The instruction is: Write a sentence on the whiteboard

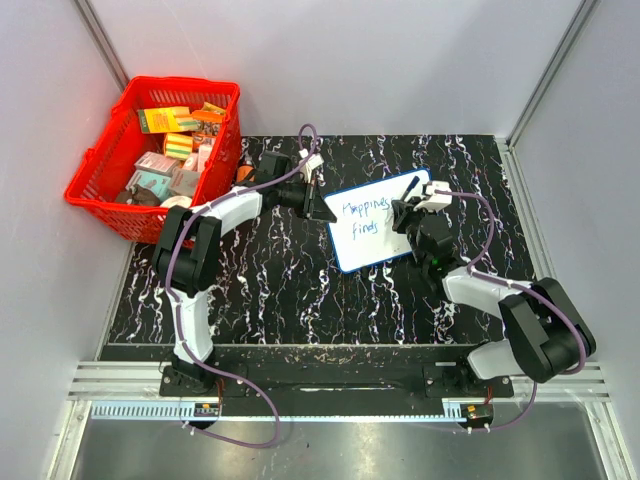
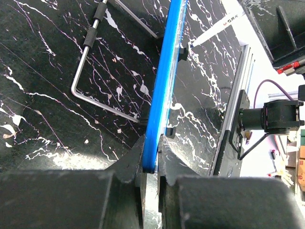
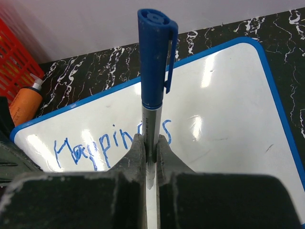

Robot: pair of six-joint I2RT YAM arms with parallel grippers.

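Two tools: left tool (image 2: pixel 150 153) tight on whiteboard (image 1: pixel 378 250) edge, right tool (image 3: pixel 150 151) tight around marker (image 3: pixel 155 62) near sentence (image 1: pixel 364 209).

I count two arms, the left arm (image 1: pixel 225 210) and the right arm (image 1: pixel 480 290). There's one whiteboard (image 1: pixel 390 248), one marker (image 3: pixel 153 57), one basket (image 1: pixel 100 172) and one bottle (image 3: pixel 26 102). The sentence (image 1: pixel 366 208) has two words. The boxes (image 1: pixel 165 120) in the basket are too jumbled for me to count.

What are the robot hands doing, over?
Left end effector shut on blue-rimmed whiteboard. Right end effector shut on blue-capped marker. Blue sentence: "Happiness finds". Nothing blocking.
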